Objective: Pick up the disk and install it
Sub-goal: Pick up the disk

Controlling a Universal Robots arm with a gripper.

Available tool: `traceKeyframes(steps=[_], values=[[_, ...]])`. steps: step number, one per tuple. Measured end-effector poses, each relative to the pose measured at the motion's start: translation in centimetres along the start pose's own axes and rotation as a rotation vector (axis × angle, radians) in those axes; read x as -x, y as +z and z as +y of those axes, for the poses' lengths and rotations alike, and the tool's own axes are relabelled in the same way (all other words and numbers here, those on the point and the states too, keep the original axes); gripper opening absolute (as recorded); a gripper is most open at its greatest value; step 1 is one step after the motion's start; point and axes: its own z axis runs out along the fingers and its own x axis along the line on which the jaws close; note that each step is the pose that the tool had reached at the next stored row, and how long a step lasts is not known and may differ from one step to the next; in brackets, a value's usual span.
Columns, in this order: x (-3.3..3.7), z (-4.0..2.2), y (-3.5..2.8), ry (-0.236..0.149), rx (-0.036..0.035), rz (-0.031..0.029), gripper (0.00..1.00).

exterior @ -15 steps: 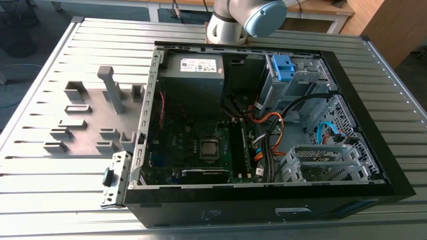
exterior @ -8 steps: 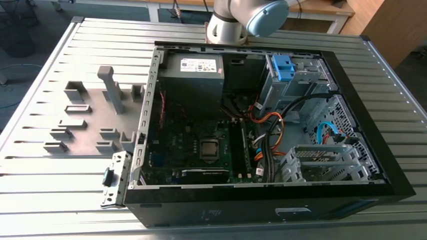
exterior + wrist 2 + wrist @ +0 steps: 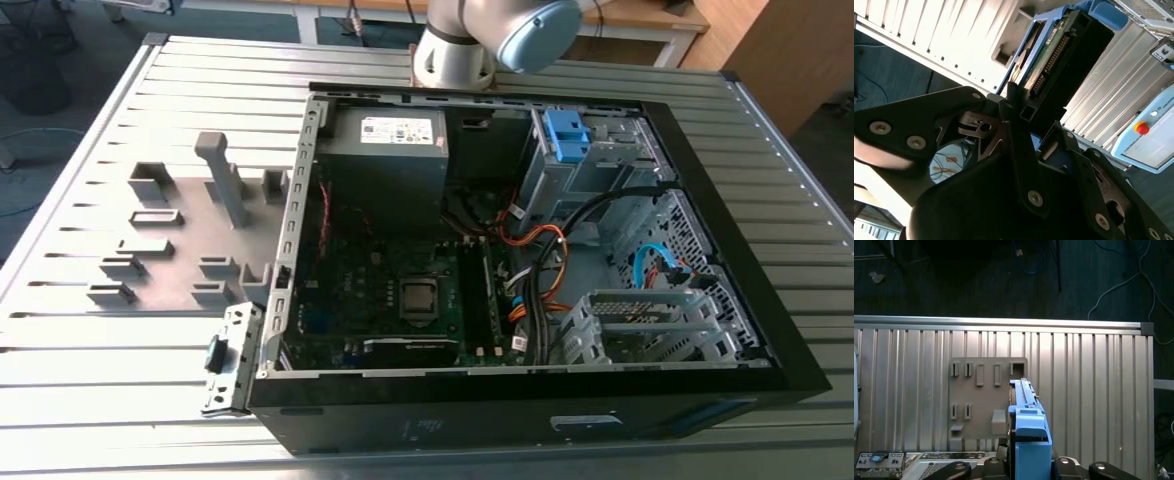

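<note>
**While gripped, disk is held off the table: pick-up done, install not begun**

Since the disk (image 3: pixel 1029 440) is seen edge-on between the black fingers of the gripper (image 3: pixel 1026 117) in both wrist views, the gripper is judged to be clenched on it. The grip is taken at one end of the disk. Its blue frame, green circuit-board edge and connector row are shown in the second wrist view, pointing away from the gripper.

The disk is held clear of the table (image 3: pixel 80 350), above the grey holder plate (image 3: pixel 981 400). That plate is set on the table at the exterior view's left of the open computer case (image 3: pixel 534 420), so the disk is placed well apart from the case.

Step in hand, as judged: pick-up is finished and the disk is being carried. Nothing is installed yet. A silver drive cage (image 3: pixel 607 155) with a blue latch (image 3: pixel 567 138) is seen at the far right inside the case. Which bay is meant for the disk cannot be told.

For the install, the disk would need to be brought across to the case and squared up with its bay before being pushed in. Loose cables (image 3: pixel 541 240) are bundled just beside the cage, so a clear path would be called for. A skewed entry could jam the blue frame.
</note>
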Motion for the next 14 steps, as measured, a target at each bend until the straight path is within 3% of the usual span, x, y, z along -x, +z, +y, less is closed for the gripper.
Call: traceKeyframes(steps=[14], values=[[-0.20, -6.32, 0.07, 0.000, 0.0049, 0.0002, 0.36]])
